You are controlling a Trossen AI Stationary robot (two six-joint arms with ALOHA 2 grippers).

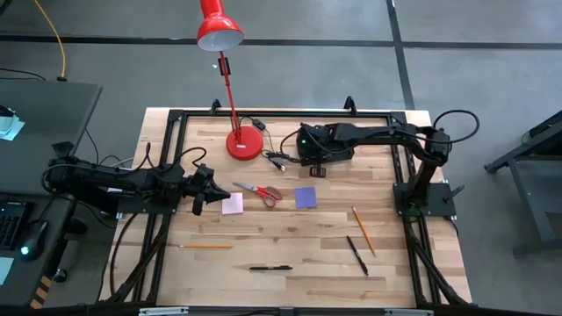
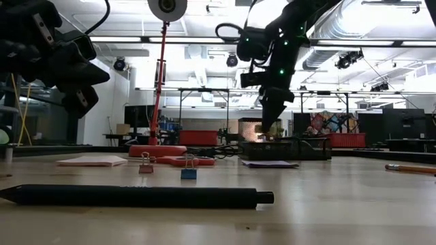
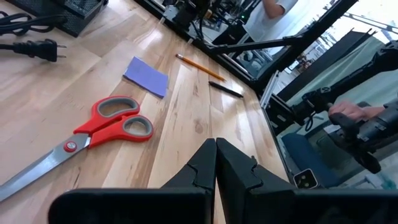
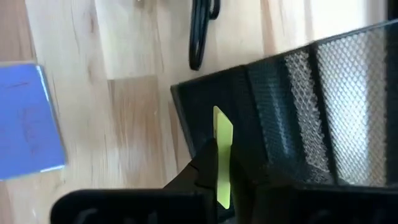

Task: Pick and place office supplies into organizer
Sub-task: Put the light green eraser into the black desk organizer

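My right gripper (image 4: pixel 216 167) is shut on a small yellowish piece (image 4: pixel 222 134) just over a corner of the black mesh organizer (image 4: pixel 323 93), which stands at the table's far side (image 2: pixel 300 148) and is mostly hidden under the arm in the high view. My left gripper (image 1: pixel 204 190) hovers shut and empty at the table's left, beside the pink sticky-note pad (image 1: pixel 232 204). Red-handled scissors (image 1: pixel 259 192) and the purple pad (image 1: pixel 306 197) lie flat mid-table. Two orange pencils (image 1: pixel 363 230) (image 1: pixel 206 247) and two black pens (image 1: pixel 270 268) (image 1: pixel 356 254) lie nearer the front. My right gripper pinches the thin yellowish piece by its flat faces (image 4: pixel 222 180) between the two fingers, coming steeply from above. The piece shows edge-on and sticks out past the fingertips toward the organizer's wall. Whether its free end (image 4: pixel 217 115) touches the organizer I cannot tell.
A red desk lamp stands on its round base (image 1: pixel 245 143) at the far middle, with a black cable and plug (image 1: pixel 279 161) beside it. Two small binder clips (image 2: pixel 146 163) (image 2: pixel 189 167) stand on the table. A black frame rail (image 1: pixel 263 115) borders the table. A person's hand (image 3: pixel 348 112) shows beyond it.
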